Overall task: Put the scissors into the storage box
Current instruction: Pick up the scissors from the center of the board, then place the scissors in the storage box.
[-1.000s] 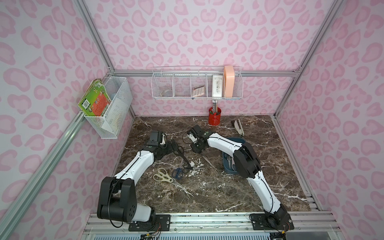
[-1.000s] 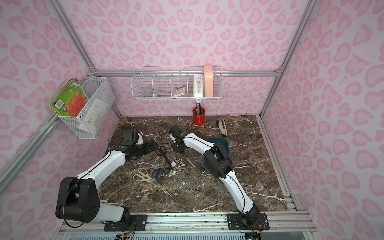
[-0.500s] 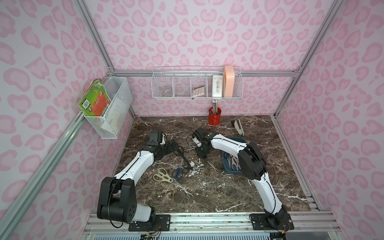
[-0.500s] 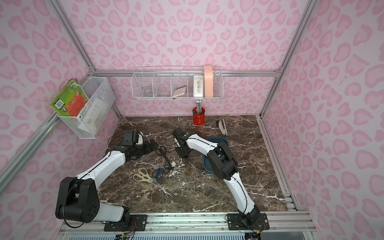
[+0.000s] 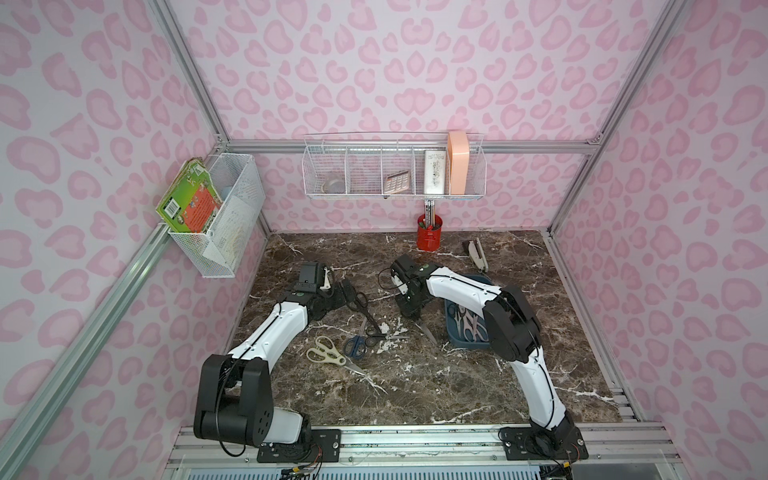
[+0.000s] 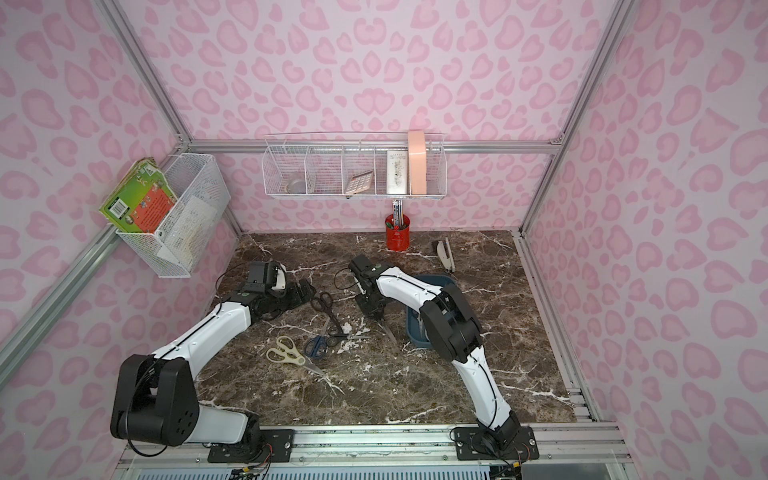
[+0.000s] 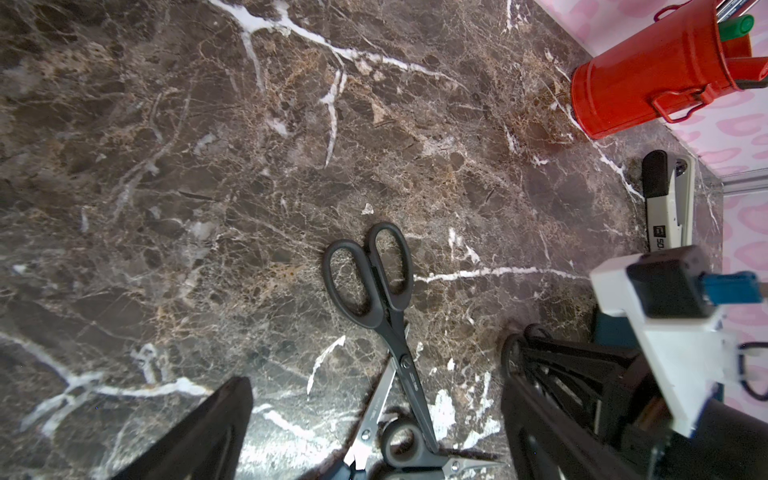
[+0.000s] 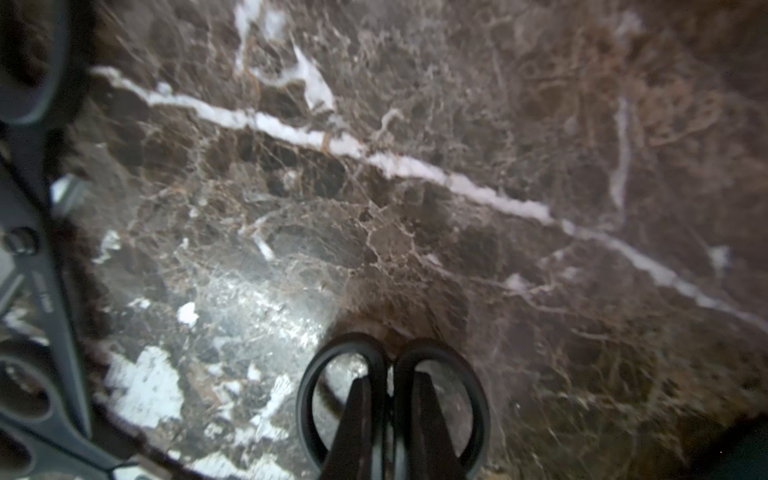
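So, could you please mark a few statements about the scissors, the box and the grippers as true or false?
1. The right gripper is shut on black-handled scissors. True.
2. The storage box is empty. False: several pairs lie in it.
3. The cream-handled shears lie on the table. True.
4. The left gripper holds scissors. False: it is open and holds nothing.
5. The red pen cup lies tipped over. False: it stands upright.

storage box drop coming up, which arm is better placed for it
Right. The right tool is shut on black-handled scissors close beside the storage box; the left tool is open, empty and farther from the box.
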`<state>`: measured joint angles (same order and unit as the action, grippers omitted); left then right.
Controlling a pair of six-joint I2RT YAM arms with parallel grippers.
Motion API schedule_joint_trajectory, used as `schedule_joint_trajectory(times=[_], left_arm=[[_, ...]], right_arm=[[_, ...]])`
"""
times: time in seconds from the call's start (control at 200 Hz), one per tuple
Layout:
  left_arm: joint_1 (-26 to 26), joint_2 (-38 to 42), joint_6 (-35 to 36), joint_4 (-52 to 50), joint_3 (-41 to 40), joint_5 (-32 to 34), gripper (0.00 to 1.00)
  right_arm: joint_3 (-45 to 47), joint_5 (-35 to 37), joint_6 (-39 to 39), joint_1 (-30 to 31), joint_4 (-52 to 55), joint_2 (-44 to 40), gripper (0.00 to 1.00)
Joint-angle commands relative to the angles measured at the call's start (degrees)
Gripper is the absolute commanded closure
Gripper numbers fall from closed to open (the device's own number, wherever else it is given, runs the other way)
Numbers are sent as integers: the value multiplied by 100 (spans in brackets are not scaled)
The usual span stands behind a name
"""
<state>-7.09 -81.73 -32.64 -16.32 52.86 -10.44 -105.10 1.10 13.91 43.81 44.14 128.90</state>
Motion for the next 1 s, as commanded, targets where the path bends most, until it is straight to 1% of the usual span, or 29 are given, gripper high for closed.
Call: schedule_joint_trajectory(times=[0.0,0.215,0.425,0.545,0.71,0.83,0.995], left_arm=[[-1,61,26,36,10,7,1],[-1,52,23,48,3,7,1],[2,-8,30,49,1,-17,2],[2,-53,30,48,14,-46,1],[1,-88,24,58,14,-64,1],[1,-122,13,76,5,-99,1],[-3,-173,-13,86,-7,-125,2]], right_arm=[[-81,59,103,-30,121,-170,100],[-58,128,194,-156,6,-549,100],[218,75,322,-454,-232,-1220,100],[657,236,353,-725,-362,-1713,100],[1351,285,371,-1215,-535,-2354,100],[1991,379,367,-1573,-830,-2764,100],[2766,296,460,-1978,-1278,-3075,100]])
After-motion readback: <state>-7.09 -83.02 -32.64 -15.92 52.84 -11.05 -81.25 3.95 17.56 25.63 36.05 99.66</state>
